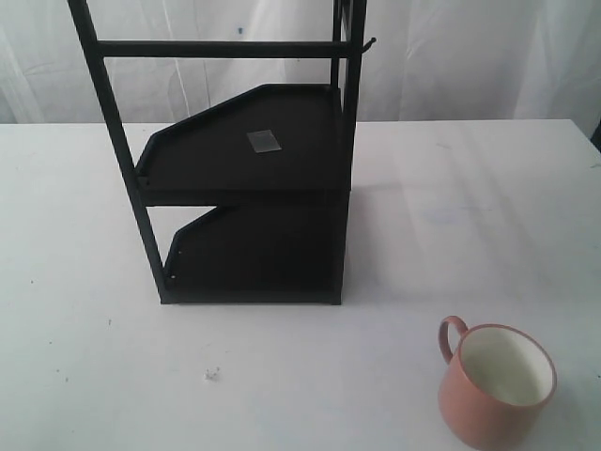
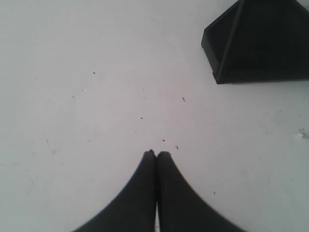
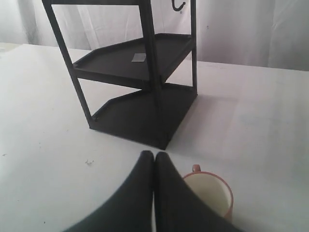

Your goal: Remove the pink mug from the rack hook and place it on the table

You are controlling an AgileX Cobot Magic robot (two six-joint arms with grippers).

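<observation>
exterior: raised front | left wrist: downward | right wrist: oblique | all share rack (image 1: 235, 160)

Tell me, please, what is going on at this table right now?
Nothing is being held at this moment. The mug stands upright on the table, apart from the rack, and the hook is bare. The left gripper and right gripper are both shut and empty; the right one hangs close to the mug, the left over bare table near the rack's corner.

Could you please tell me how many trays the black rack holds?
2. The upper tray, bearing a small grey sticker, sits mid-height in the rack; the lower tray lies at its base near the table. The rack's top is cropped, so another may be hidden.
</observation>
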